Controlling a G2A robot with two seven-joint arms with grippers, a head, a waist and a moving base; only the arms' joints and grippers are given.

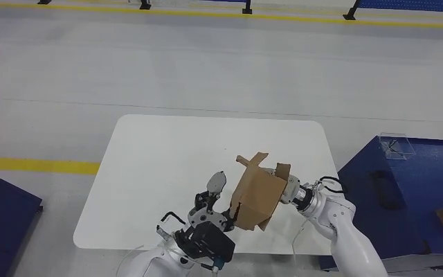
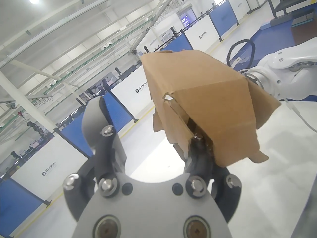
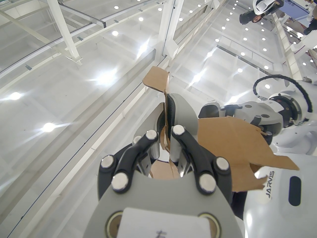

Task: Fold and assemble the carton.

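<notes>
The brown carton (image 1: 257,197) hangs tilted above the near right part of the white table (image 1: 173,159), partly folded with loose flaps. My right gripper (image 1: 285,185) holds it from the right side. In the right wrist view that gripper (image 3: 167,117) is shut on a thin cardboard flap (image 3: 156,77), with the carton's body (image 3: 232,144) beside it. My left gripper (image 1: 225,194) is at the carton's left side and stands open. In the left wrist view (image 2: 146,121) one finger reaches into the carton (image 2: 203,95) from below, and the other finger (image 2: 99,120) stands free, well apart from it.
A blue cabinet (image 1: 394,201) stands right of the table with a clear plastic box (image 1: 396,145) on top. Another blue unit (image 1: 14,208) sits off the table's left side. The far and left parts of the tabletop are bare.
</notes>
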